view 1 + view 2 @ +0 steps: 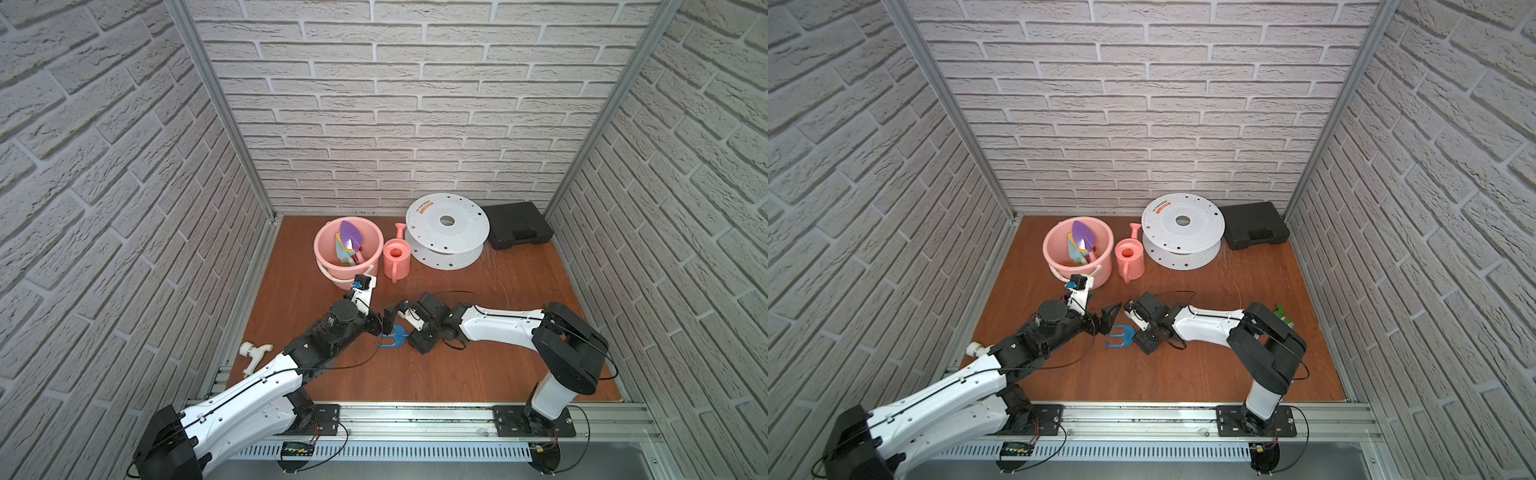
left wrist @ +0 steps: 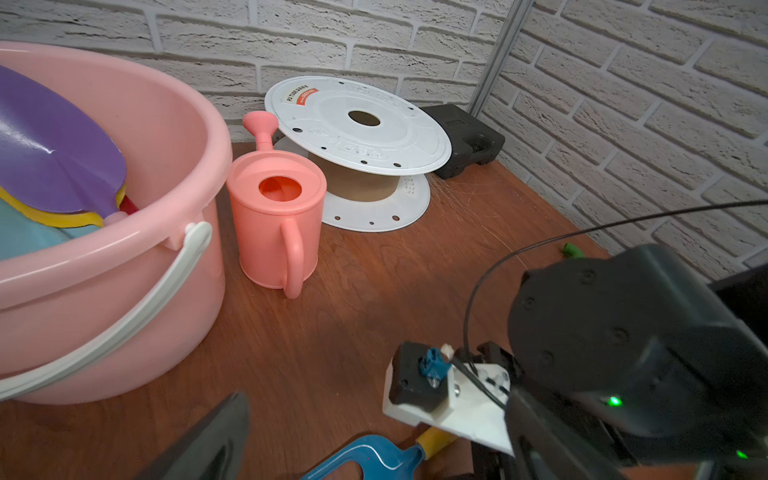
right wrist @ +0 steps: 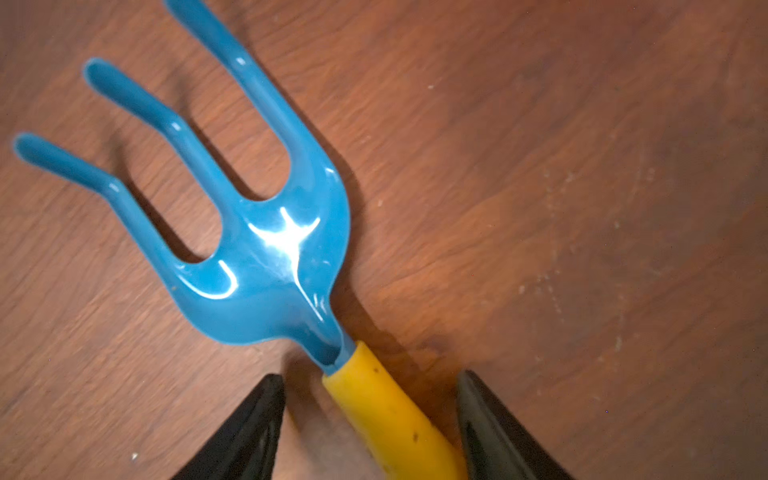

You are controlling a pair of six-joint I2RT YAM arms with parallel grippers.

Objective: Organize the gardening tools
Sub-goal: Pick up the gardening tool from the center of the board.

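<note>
While stretched low, the right gripper [image 3: 369,374] straddles the fork [image 3: 266,257] — half-open, seemingly unclamped.

Left arm [image 1: 249,390], right arm [image 1: 498,322]: white shells, black joints, thin black cables; right gripper [image 3: 369,374] black, tapered.

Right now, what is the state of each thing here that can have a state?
Blue fork: lying flat.
Right gripper: jaws open, either side of the fork's handle.
Left gripper: jaws open, empty.
Pink bucket: upright, tools inside.
Watering can: upright.
Black case: shut.
</note>
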